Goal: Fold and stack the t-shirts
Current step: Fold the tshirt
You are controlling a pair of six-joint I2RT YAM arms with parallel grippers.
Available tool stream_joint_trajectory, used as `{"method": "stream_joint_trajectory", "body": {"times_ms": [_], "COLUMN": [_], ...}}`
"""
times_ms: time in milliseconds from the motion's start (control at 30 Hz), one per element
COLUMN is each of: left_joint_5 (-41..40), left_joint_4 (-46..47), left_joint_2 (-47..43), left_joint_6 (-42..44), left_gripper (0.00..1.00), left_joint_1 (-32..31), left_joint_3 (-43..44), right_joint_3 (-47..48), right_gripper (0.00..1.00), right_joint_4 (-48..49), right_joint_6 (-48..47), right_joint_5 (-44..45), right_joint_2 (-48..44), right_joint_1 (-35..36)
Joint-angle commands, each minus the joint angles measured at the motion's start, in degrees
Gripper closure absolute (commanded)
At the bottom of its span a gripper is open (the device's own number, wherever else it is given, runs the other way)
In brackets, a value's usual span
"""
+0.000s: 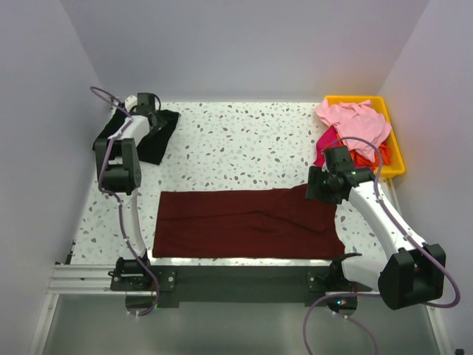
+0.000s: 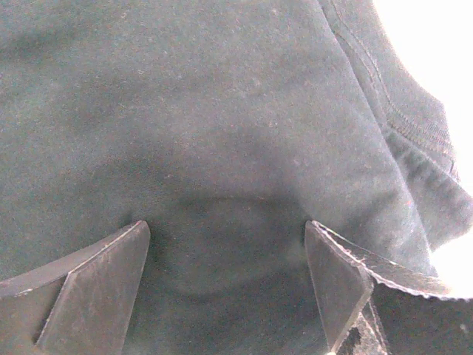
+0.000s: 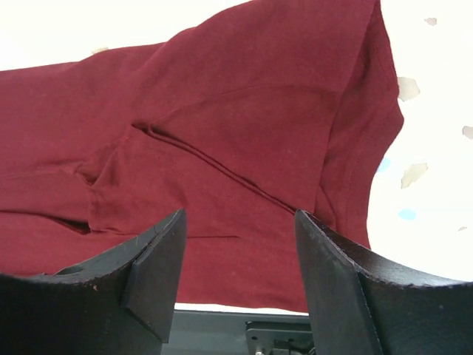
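A dark maroon t-shirt [image 1: 244,224] [image 3: 222,133] lies flat as a long rectangle near the table's front edge. A black t-shirt [image 1: 157,139] [image 2: 222,111] lies folded at the far left. My left gripper [image 1: 155,118] [image 2: 228,274] hovers close over the black cloth, open, both fingers [image 2: 103,285] wide apart with nothing between them. My right gripper [image 1: 318,190] [image 3: 240,255] stands open above the maroon shirt's right end, holding nothing. A light pink t-shirt [image 1: 355,118] tops a pile with a magenta one [image 1: 323,150] and an orange one [image 1: 372,157].
The pile of shirts sits in a yellow plastic bin [image 1: 397,154] at the far right corner. White walls close in the speckled table [image 1: 244,148] on three sides. A metal rail [image 1: 222,275] with the arm bases runs along the near edge.
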Motion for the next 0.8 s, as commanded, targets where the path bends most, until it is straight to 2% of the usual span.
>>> {"method": "stream_joint_trajectory", "body": {"times_ms": [0,100,333,433,533,767], "left_joint_5": [0.99,1.17,0.73,-1.2,-2.61,0.63], "left_joint_4": [-2.54,-1.92,-2.09,-2.09,-0.78,1.86], "left_joint_2": [2.19,-0.88,-12.91,-19.14,-26.17,-39.46], "left_joint_6": [-1.19,0.75,6.29,8.84,10.07,7.1], "left_gripper": [0.06,0.0,0.0,0.0,0.0,0.0], "left_joint_1": [1.63,1.28,-1.09,-4.69,-9.25,-21.56], "left_joint_3": [-0.32,-0.23,-2.95,-7.86,-16.29,-37.37], "right_joint_3": [0.57,0.92,0.66,-0.22,-1.18,-3.73], "right_gripper": [0.36,0.32,0.26,0.26,0.26,0.29], "right_joint_4": [2.02,1.94,5.44,6.5,7.99,14.32], "right_joint_6": [-0.73,-1.7,-1.61,-1.61,-1.79,-0.03], "right_joint_5": [-0.91,-0.91,-2.84,-1.97,-2.83,-9.16], "right_joint_2": [-0.47,-0.21,0.67,1.46,1.99,1.9], "right_joint_1": [0.31,0.31,0.31,0.31,0.31,1.8]}}
